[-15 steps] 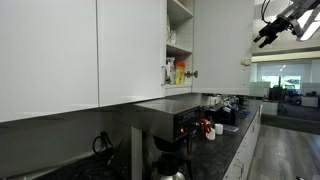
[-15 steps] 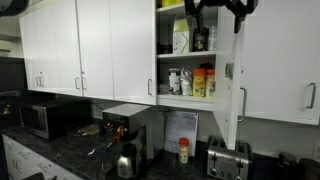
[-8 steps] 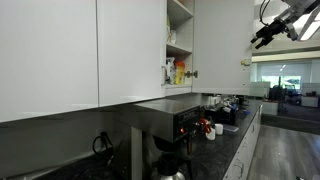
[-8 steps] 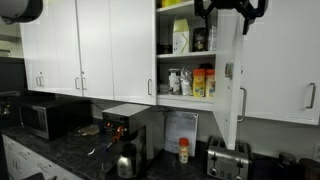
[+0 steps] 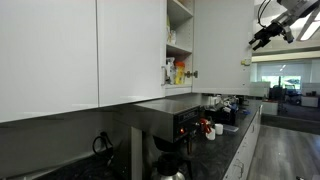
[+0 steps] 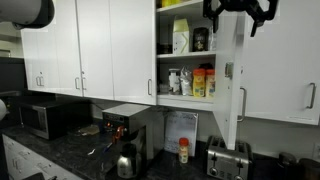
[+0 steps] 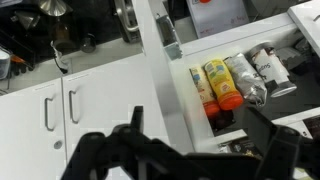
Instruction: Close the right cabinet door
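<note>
The right cabinet door (image 6: 229,95) stands swung out from the open cabinet, nearly edge-on, with its slim silver handle (image 6: 242,104) near the lower edge. It shows as a broad white panel (image 5: 222,45) in an exterior view. My gripper (image 6: 238,20) hangs open at the door's top edge, and it also shows high up (image 5: 263,37) just off the door's free side. In the wrist view the door's thin white edge (image 7: 172,75) runs between my spread fingers (image 7: 136,120), with the gripper (image 7: 200,145) holding nothing.
Open shelves (image 6: 190,62) hold bottles and jars (image 7: 220,82). Closed white doors (image 6: 100,50) flank the cabinet. On the dark counter stand a coffee machine (image 6: 128,125), a toaster (image 6: 227,158) and a microwave (image 6: 45,118).
My gripper has shifted sideways along the top of the door, to the right in an exterior view. The door has not moved.
</note>
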Robot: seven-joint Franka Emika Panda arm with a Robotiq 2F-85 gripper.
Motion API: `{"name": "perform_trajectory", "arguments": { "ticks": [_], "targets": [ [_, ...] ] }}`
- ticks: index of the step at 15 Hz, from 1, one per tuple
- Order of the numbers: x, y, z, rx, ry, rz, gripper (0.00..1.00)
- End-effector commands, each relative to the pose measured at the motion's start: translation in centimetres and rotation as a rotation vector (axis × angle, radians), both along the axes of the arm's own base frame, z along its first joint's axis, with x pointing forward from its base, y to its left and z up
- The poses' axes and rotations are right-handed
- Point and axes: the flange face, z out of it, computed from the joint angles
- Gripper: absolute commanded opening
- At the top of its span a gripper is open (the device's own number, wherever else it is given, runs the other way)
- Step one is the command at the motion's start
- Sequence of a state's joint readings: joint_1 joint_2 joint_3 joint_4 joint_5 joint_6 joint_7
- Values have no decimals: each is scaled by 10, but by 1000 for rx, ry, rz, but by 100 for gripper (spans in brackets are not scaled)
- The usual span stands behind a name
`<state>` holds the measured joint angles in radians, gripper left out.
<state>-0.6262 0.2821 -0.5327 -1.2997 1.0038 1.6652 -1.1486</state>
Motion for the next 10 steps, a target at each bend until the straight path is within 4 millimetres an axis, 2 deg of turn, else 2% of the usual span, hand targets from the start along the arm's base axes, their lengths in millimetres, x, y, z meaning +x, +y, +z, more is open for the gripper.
{"name": "perform_trajectory", "arguments": {
  "ticks": [1,10],
  "targets": [
    [4,-10,-3,24,-12,89,100],
    [8,-8,-14,53,-5,202,100]
  ]
}}
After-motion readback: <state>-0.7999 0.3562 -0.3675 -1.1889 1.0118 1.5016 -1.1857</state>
